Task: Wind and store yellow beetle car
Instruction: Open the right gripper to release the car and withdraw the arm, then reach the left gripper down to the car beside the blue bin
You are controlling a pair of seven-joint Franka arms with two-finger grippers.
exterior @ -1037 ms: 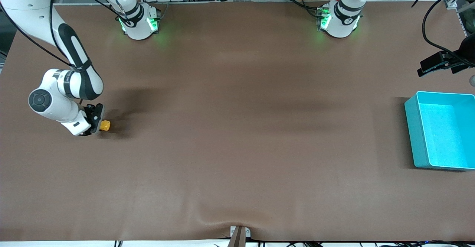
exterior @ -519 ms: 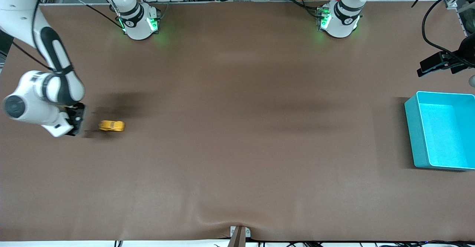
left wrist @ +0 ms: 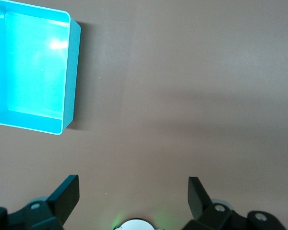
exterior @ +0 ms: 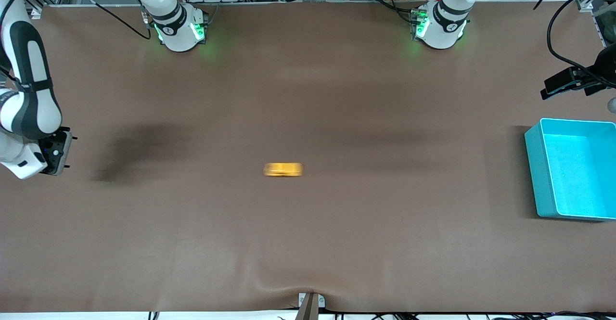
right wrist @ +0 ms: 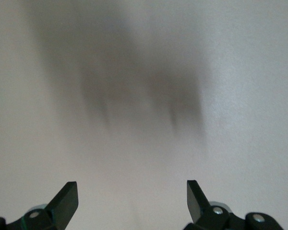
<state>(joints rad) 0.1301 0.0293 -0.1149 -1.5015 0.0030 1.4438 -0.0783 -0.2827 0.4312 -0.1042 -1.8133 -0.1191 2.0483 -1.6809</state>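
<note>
The yellow beetle car [exterior: 283,169] is on the brown table near its middle, blurred by motion and free of both grippers. My right gripper [exterior: 57,151] hangs at the right arm's end of the table, well away from the car. In the right wrist view the right gripper [right wrist: 132,191] is open, with only bare table between its fingers. My left gripper [left wrist: 133,189] is open and empty over the table beside the turquoise bin [left wrist: 71,72]. The car does not show in either wrist view.
The turquoise bin [exterior: 535,171] stands at the left arm's end of the table with nothing in it. My left gripper [exterior: 570,83] juts in over the table edge, farther from the front camera than the bin. A small bracket [exterior: 310,303] sits at the table's front edge.
My right gripper let go of the car and drew back toward the right arm's end of the table. The car rolled from beside it toward the middle of the table. The left arm stayed put.
</note>
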